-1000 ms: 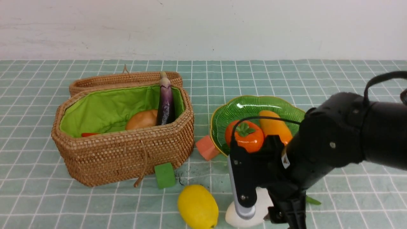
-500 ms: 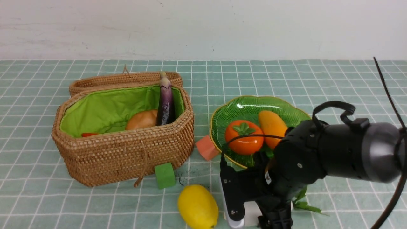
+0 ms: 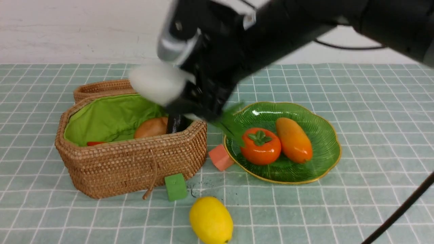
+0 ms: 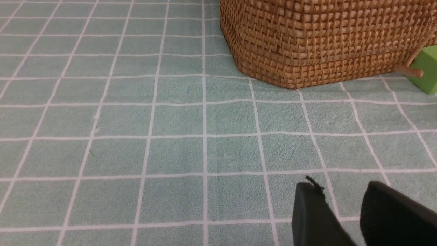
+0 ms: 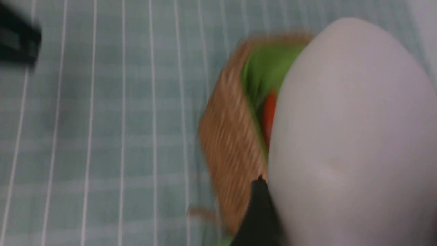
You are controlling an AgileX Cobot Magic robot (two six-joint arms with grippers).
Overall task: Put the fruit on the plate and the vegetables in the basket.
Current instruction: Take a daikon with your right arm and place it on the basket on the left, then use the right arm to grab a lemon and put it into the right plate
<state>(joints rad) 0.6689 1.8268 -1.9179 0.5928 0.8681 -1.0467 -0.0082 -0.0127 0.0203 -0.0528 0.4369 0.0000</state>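
The white vegetable [image 3: 154,83] is clamped in the right gripper [image 3: 179,91] and held above the basket [image 3: 132,162] for release inside (motion-blurred); the left gripper [image 4: 344,212], narrowly parted, is kept empty.

A staged robot test setup, not a home: a bench [image 3: 373,101] under a teal checked cloth against a bare white wall [image 3: 84,30], toy food, and a black robot arm [image 3: 305,20].
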